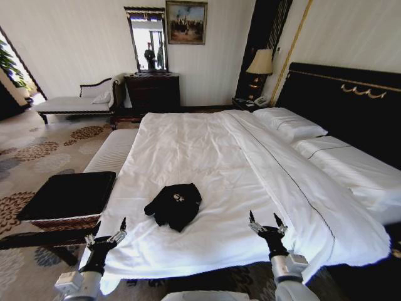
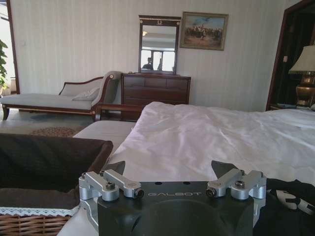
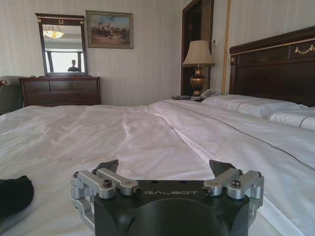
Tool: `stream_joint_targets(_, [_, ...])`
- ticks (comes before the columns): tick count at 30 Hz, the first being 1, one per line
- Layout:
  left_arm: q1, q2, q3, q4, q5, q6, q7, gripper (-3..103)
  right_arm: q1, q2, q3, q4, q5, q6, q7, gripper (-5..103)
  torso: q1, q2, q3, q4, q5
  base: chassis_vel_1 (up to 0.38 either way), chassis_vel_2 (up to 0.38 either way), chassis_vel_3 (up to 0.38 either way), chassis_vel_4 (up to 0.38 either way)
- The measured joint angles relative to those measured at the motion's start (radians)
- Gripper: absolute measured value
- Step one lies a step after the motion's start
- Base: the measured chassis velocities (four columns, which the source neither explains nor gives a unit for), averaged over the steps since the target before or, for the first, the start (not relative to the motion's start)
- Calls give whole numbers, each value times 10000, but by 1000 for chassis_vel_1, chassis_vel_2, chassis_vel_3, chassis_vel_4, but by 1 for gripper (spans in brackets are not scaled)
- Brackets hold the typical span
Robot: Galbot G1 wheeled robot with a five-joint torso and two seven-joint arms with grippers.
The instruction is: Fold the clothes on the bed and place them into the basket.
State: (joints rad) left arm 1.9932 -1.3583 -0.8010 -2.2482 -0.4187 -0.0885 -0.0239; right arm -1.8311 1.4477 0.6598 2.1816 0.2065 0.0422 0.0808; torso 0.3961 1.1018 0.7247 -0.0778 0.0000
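White bed (image 1: 207, 163) bears our limp, light black top (image 1: 174, 204); both grippers' fingers (image 1: 123, 224) spread empty; we'd pinch its hem.

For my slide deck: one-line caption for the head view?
Both open grippers, left and right, flank the crumpled black top on the bed; basket at left.

A daylit hotel bedroom, evenly bright. Light pours in from an opening at the far left of the head view, washing out the floor there. The white sheets of the bed (image 1: 207, 163) glare softly, and the black headboard (image 1: 351, 106) stays deep and dark. A lamp (image 1: 260, 63) stands unlit (its shade beige). The head view bends straight lines at its edges. In the wrist views, the near end effector housing looks slightly soft.
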Motion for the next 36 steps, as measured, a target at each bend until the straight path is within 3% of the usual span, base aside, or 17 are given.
stream_joint_targets(7, [13,-75,16,123,-10,0,-2,98,115,-94,-195,-61,161,-149,419,100,2,-1,1,-1,1,-64,74,81,-75])
stream_joint_targets(10, [62,-129,12,249,-72,0,-2,98,307,-532,-318,77,1503,-890,647,100,2,-1,1,0,1,0,0,0,0])
stream_joint_targets(11, [62,-129,12,249,-72,0,-2,98,307,-532,-318,77,1503,-890,647,100,2,-1,1,0,1,0,0,0,0])
stream_joint_targets(14, [106,-147,15,388,-81,10,-1,98,929,-1208,-342,295,3636,-2193,1086,100,-3,1,-2,-3,1,0,0,0,0])
stream_joint_targets(15, [118,-164,30,445,-71,24,-3,98,1425,-1590,-350,317,4968,-2902,1385,100,-4,1,-2,0,1,0,0,0,0])
stream_joint_targets(16, [118,-164,30,445,-71,24,-3,98,1425,-1590,-350,317,4968,-2902,1385,100,-4,1,-2,0,1,0,0,0,0])
stream_joint_targets(19, [126,-248,112,580,12,83,-5,98,2824,-2812,-529,98,7910,-4327,1906,100,-3,0,0,2,1,0,0,0,0])
stream_joint_targets(21, [110,-300,157,641,62,143,-4,98,3627,-3580,-839,-348,8943,-4893,1967,100,0,-1,0,6,0,0,0,0,0])
stream_joint_targets(22, [110,-300,157,641,62,143,-4,98,3627,-3580,-839,-348,8943,-4893,1967,100,0,-1,0,6,0,0,0,0,0])
stream_joint_targets(25, [38,-370,202,691,140,325,-38,98,5428,-4285,-1887,-2004,10369,-5616,1963,100,1,-3,2,-3,4,0,0,0,0])
stream_joint_targets(29, [-23,-389,230,706,231,450,-77,98,6740,-4165,-2533,-3029,11223,-5954,1958,100,0,-3,2,0,0,0,0,0,0])
stream_joint_targets(31, [-82,-408,280,728,294,567,-125,98,7808,-3761,-3173,-3966,11724,-6270,1909,100,1,-3,2,1,-1,0,0,0,0])
stream_joint_targets(36, [-111,-479,379,731,462,672,-195,98,8776,-3120,-3948,-5387,11733,-6488,1580,100,1,-3,2,0,0,0,0,0,0])
